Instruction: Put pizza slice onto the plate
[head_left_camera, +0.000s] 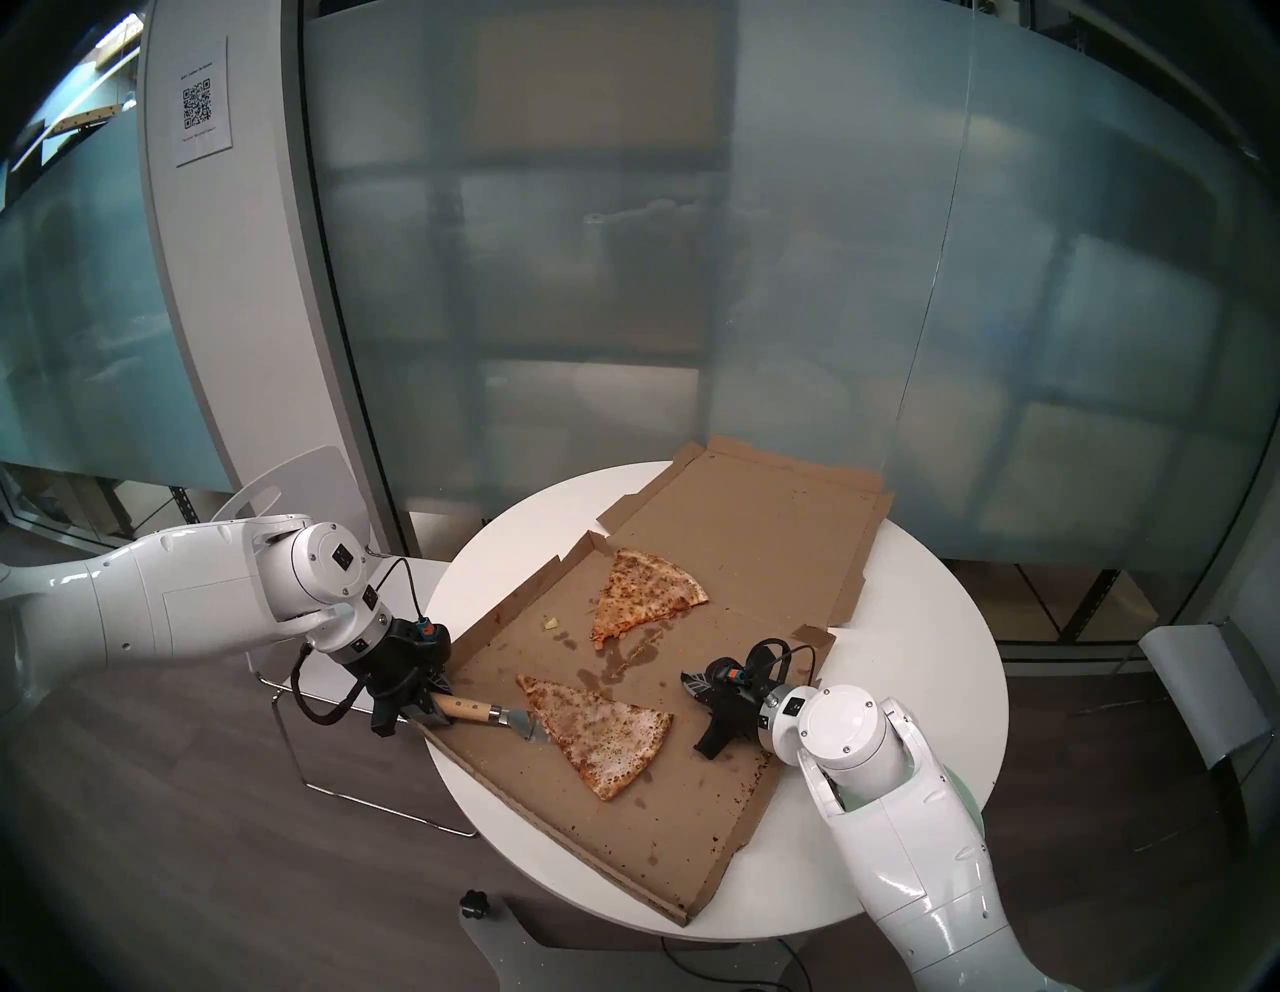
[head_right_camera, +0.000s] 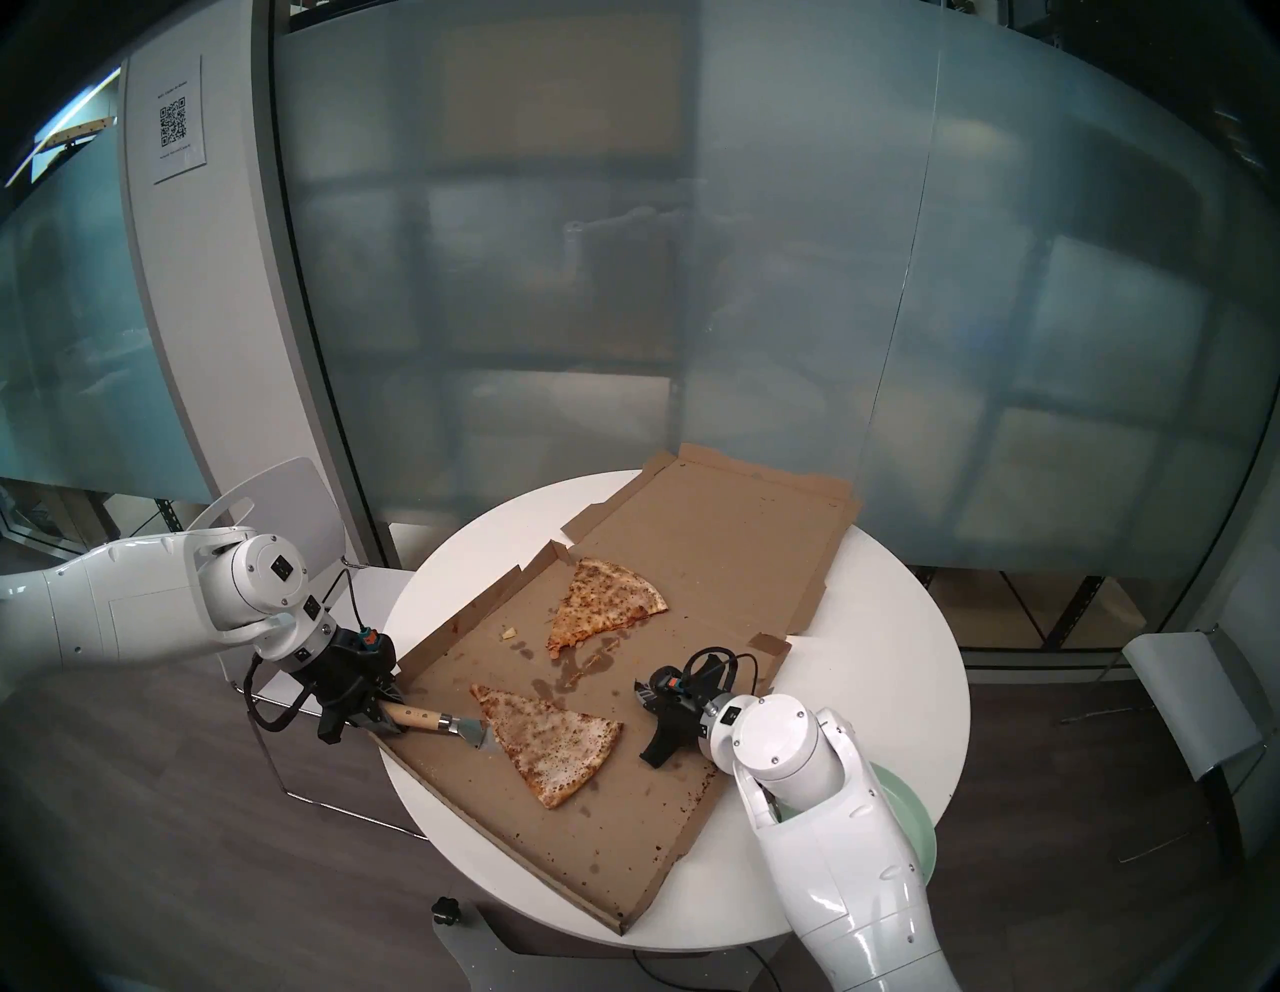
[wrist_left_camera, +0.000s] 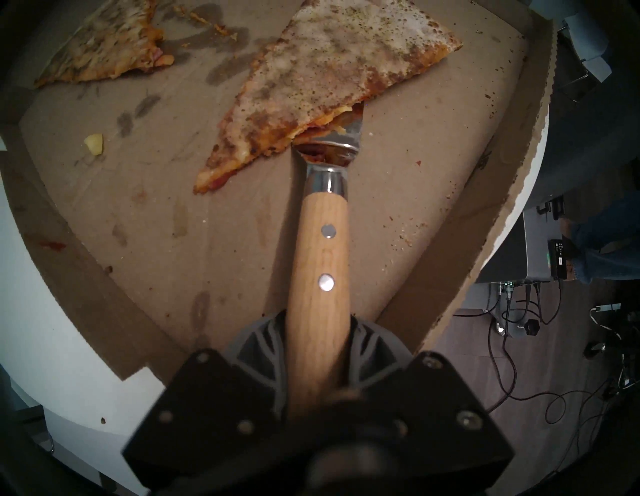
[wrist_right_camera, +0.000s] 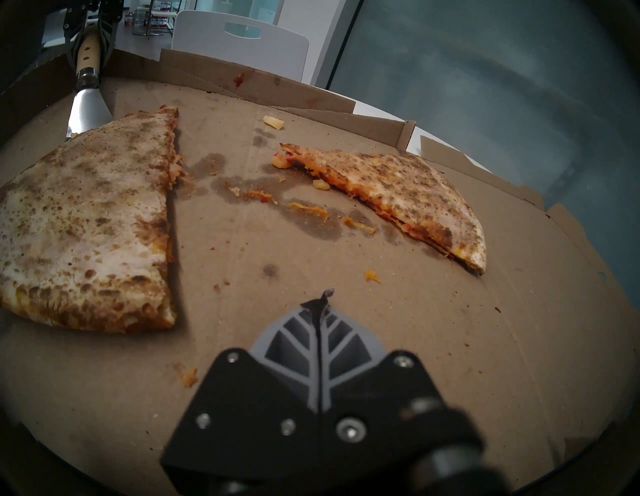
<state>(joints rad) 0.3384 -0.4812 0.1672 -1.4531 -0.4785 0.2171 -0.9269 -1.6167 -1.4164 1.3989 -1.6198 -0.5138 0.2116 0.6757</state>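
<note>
The pale, brown-speckled pizza slice (head_left_camera: 599, 727) (head_right_camera: 550, 741) (wrist_left_camera: 329, 69) (wrist_right_camera: 83, 221) lies flat in the near part of the open cardboard box (head_left_camera: 762, 547). My left gripper (head_left_camera: 426, 710) (head_right_camera: 381, 717) (wrist_left_camera: 317, 332) is shut on the wooden handle of a spatula (head_left_camera: 485, 712) (wrist_left_camera: 318, 259) (wrist_right_camera: 86, 104). Its metal blade is tucked under the slice's left edge. My right gripper (head_left_camera: 692, 682) (head_right_camera: 647, 693) (wrist_right_camera: 320, 304) is shut and empty, low over the box to the right of the slice. The mint-green plate (head_right_camera: 900, 817) (head_left_camera: 970, 790) is mostly hidden behind my right arm.
A shorter, more orange slice (head_left_camera: 644, 596) (wrist_right_camera: 398, 194) lies farther back in the box, with grease stains and crumbs between the two. The box covers much of the round white table (head_left_camera: 921, 623). White chairs stand at the left (head_left_camera: 305, 478) and right (head_left_camera: 1191, 686).
</note>
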